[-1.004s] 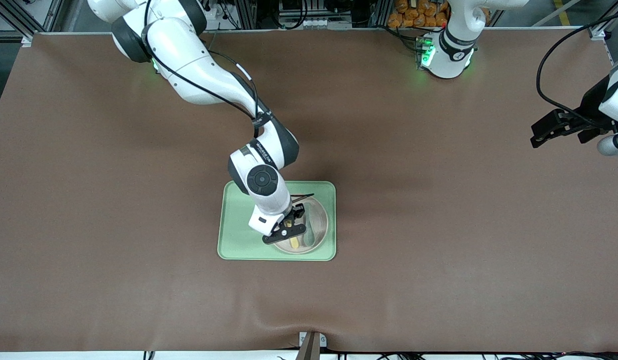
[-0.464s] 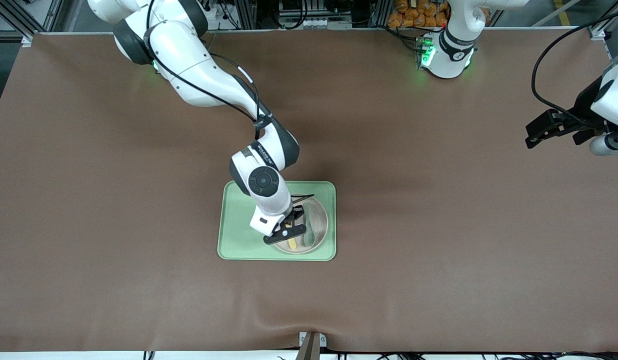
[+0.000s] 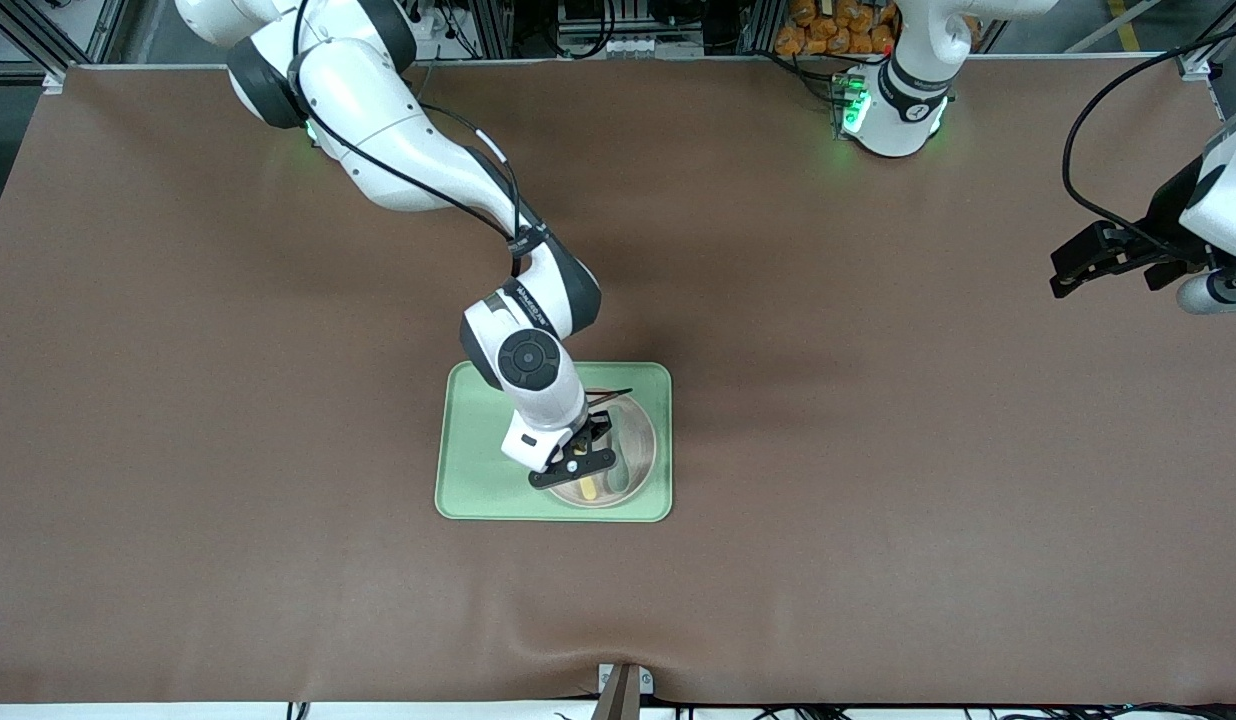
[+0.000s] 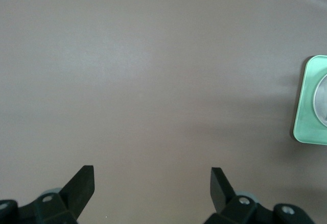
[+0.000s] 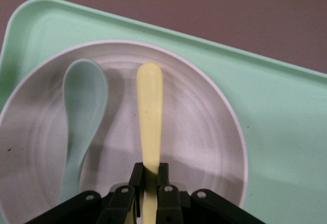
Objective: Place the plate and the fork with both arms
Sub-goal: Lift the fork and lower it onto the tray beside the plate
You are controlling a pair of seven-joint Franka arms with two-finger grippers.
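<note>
right gripper (image 3: 576, 462) sits low over the plate (image 3: 640, 440), its fingers (image 5: 137, 179) pinched tight on the fork (image 5: 149, 117) — the pale-yellow handle runs out from between them across the plate's middle. whether the fork's handle rests on the plate or hangs just above it cannot be told. plate lies in the green tray (image 3: 478, 450), toward the left arm's end of it. beside the fork, on the plate, lies a grey-green spoon (image 5: 80, 113), apart from the fork and not touched by the gripper. left gripper (image 4: 152, 185) waits in the air over bare brown table (image 3: 878, 500) at its own arm's end, well apart from the tray — jaws spread wide, nothing between them.
</note>
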